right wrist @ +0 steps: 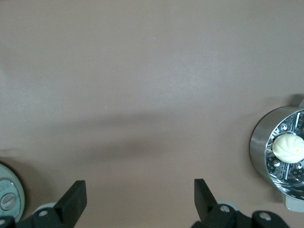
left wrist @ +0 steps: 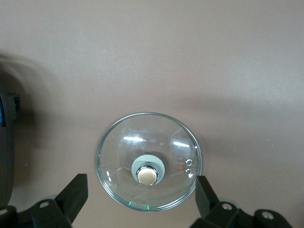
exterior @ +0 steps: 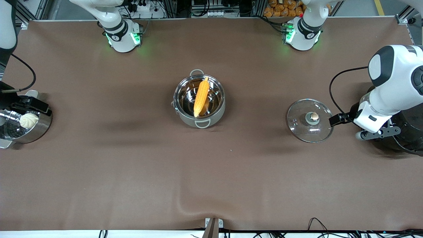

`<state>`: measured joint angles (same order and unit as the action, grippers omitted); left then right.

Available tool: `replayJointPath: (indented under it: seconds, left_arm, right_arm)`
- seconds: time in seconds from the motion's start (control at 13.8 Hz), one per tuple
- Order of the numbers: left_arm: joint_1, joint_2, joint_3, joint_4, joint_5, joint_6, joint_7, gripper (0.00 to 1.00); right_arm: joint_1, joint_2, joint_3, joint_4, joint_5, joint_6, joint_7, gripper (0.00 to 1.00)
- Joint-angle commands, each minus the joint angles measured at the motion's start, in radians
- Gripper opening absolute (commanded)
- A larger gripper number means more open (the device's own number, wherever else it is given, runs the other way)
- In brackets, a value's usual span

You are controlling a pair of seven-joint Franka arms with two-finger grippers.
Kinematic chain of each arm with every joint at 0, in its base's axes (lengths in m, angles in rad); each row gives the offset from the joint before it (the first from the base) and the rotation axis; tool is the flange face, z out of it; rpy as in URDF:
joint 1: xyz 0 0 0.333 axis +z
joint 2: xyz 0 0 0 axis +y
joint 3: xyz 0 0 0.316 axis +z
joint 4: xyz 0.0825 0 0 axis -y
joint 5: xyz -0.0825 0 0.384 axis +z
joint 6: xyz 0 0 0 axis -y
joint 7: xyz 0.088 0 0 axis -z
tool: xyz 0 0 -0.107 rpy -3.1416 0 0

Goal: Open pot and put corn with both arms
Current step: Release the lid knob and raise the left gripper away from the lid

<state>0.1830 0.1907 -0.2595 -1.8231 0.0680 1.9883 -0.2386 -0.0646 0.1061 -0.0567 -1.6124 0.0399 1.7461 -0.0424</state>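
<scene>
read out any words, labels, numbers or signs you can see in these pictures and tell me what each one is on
No text can be read in any view.
Small round marks on the base collar of each arm, too small to read.
Two tiny rings and an arrow-like mark on the glass lid: no letters.
Nothing printed on the pot, the corn, the steamer pot or the brown table cover.

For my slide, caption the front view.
Corn lies in the open pot; glass lid rests on the table.
</scene>
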Motion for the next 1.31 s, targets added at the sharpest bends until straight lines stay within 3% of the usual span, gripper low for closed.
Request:
replayJointPath:
  seconds: [0.0,0.65,0.95,1.24]
  left_arm:
    - [0.007,-0.002,-0.003,0.025,0.015,-0.034,0.022,1.00]
    - [0.021,-0.003,-0.004,0.107,0.015,-0.124,0.022,1.00]
    - [0.020,-0.008,-0.012,0.186,0.004,-0.242,0.022,1.00]
    - [0.018,-0.017,-0.020,0.275,0.001,-0.361,0.021,1.00]
  right_arm:
    - [0.000,-0.006,0.000,0.028,0.024,-0.042,-0.013,1.00]
    - [0.000,-0.003,0.003,0.049,0.021,-0.068,-0.014,1.00]
    - [0.002,-0.005,0.011,0.055,0.021,-0.082,-0.016,1.00]
    - [-0.006,-0.017,0.070,0.057,0.021,-0.112,-0.011,1.00]
